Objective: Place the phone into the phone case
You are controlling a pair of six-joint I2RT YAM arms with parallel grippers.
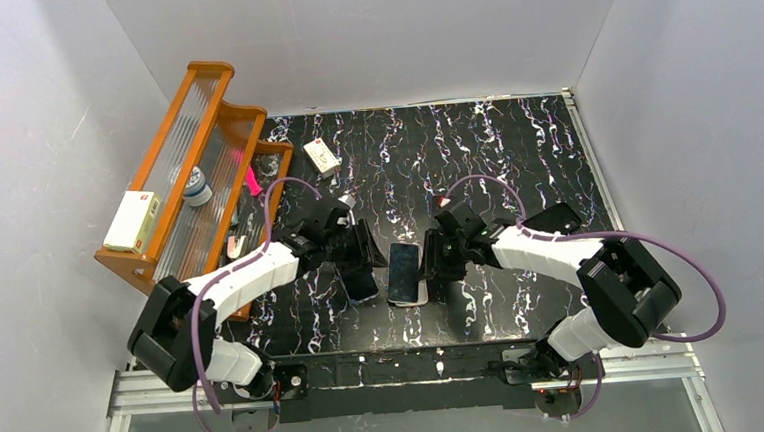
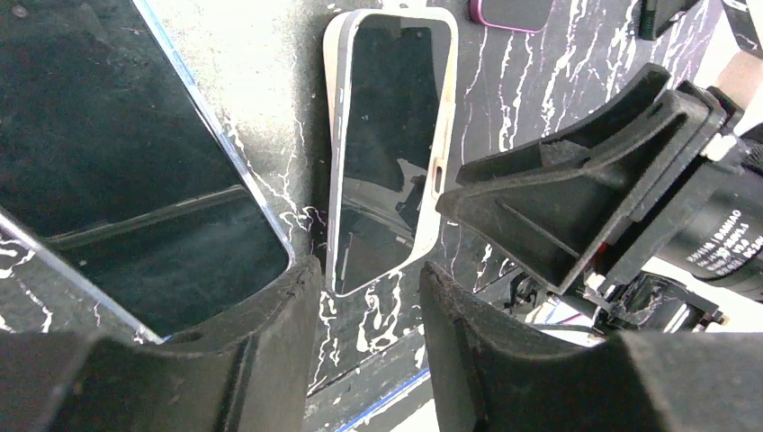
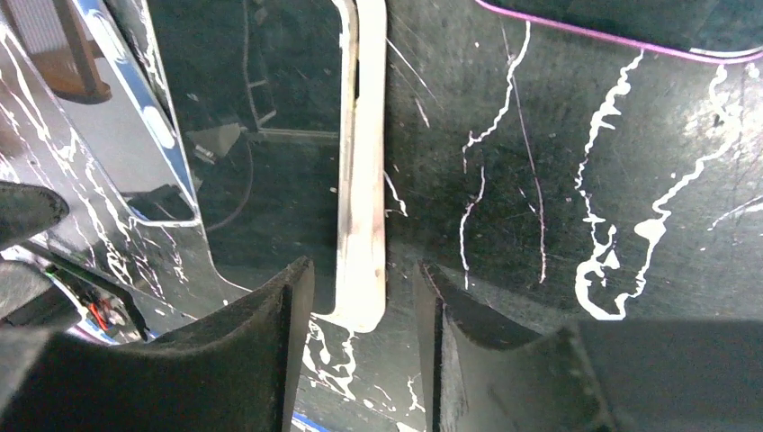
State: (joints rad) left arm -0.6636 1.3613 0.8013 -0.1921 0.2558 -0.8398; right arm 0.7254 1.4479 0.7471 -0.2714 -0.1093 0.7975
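A white phone case [image 1: 405, 274] lies flat at the table's centre, and a dark glossy face fills it. I cannot tell whether that face is a seated phone. It also shows in the left wrist view [image 2: 387, 153], and its right rim shows in the right wrist view [image 3: 364, 180]. A black phone with a bluish clear edge [image 1: 359, 280] lies just left of it [image 2: 135, 180]. My left gripper [image 1: 360, 249] is open and empty, low between the two [image 2: 369, 333]. My right gripper [image 1: 429, 258] is open and empty, straddling the case's near right corner [image 3: 360, 342].
An orange wooden rack [image 1: 185, 178] stands at the left with a white box [image 1: 131, 221] and a small bottle [image 1: 196, 185] on it. A small white box [image 1: 321, 156] lies at the back. A dark purple-rimmed item [image 3: 630, 22] lies right of the case. The table's front edge is close.
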